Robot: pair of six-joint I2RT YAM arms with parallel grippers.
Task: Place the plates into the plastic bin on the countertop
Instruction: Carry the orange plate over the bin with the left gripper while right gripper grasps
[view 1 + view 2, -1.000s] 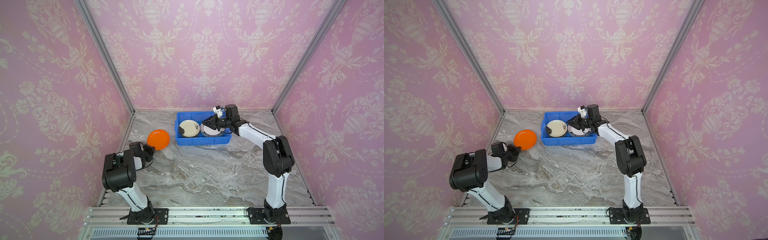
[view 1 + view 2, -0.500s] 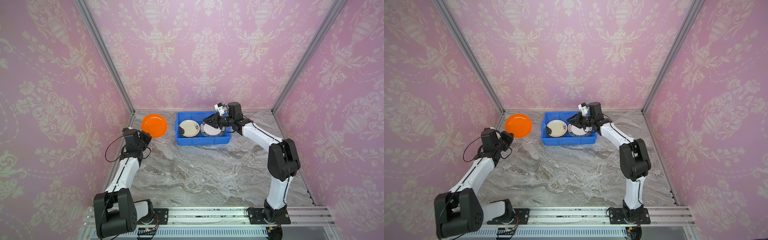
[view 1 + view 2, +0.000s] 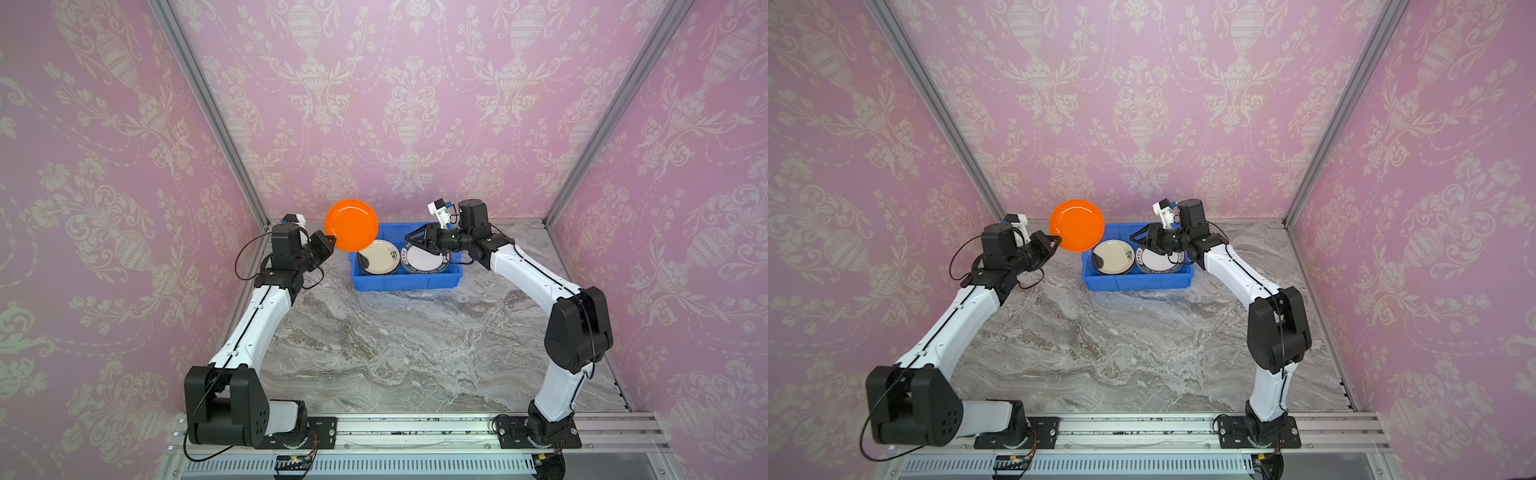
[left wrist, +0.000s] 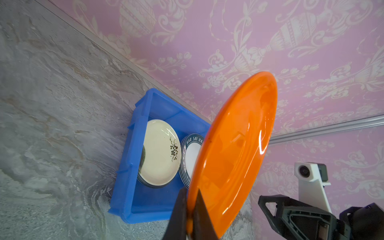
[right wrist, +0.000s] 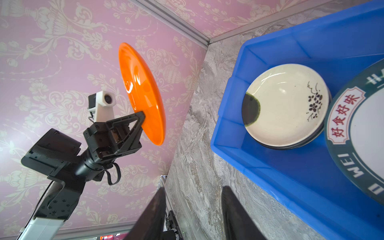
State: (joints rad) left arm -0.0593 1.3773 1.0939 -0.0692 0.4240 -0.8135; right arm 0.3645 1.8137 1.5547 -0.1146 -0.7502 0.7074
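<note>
While the orange plate (image 3: pixel 351 224) hangs raised beside the plastic bin (image 3: pixel 407 283), prepare a handover to the right gripper.
Left fingers (image 4: pixel 178 216) clench its rim; the plate, tilted near upright, extends up and right of them, just above centre frame in both top views. Bring it to the right gripper, let that grip its free rim, then let go with the left. Right fingers (image 5: pixel 236 216) stand apart, empty, near the teal-rimmed plate (image 3: pixel 424 262); bring them to the orange plate's rim to take it.
</note>
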